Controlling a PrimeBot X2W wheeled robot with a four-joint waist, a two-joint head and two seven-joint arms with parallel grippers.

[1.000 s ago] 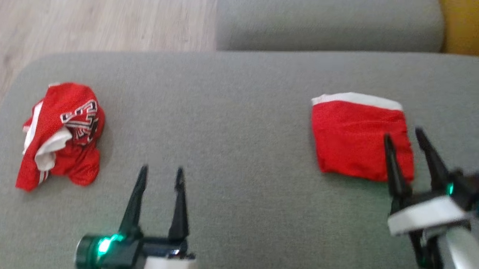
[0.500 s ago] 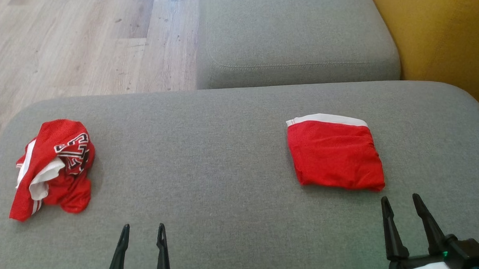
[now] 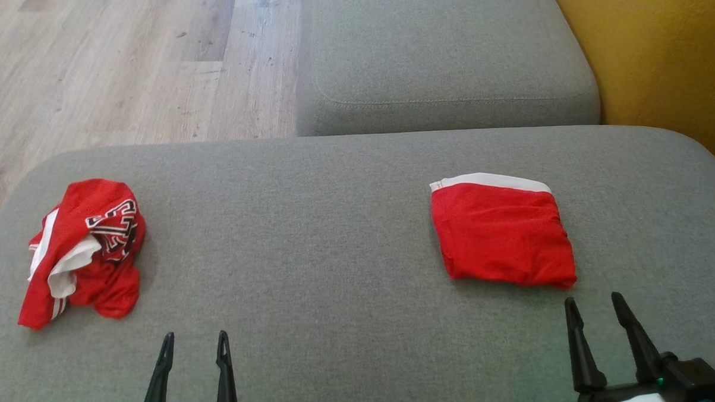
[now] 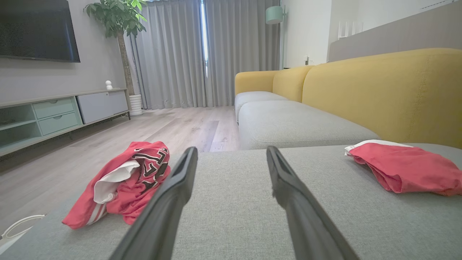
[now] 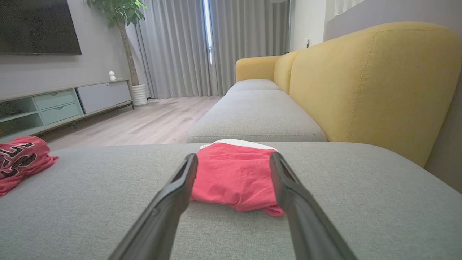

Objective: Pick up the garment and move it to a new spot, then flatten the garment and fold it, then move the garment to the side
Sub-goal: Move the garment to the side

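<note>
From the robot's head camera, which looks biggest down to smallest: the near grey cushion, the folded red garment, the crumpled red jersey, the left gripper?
1. near grey cushion, by far.
2. folded red garment and crumpled red jersey: about alike, so not ranked.
3. left gripper, two thin finger ends at the bottom edge.

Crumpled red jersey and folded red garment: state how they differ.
The crumpled red jersey is bunched in a heap; the folded red garment lies flat as a neat rectangle. The jersey shows black-and-white lettering and white stripes; the folded garment is plain red with a white band along its far edge. Both are red fabric resting on the grey sofa cushion.
</note>
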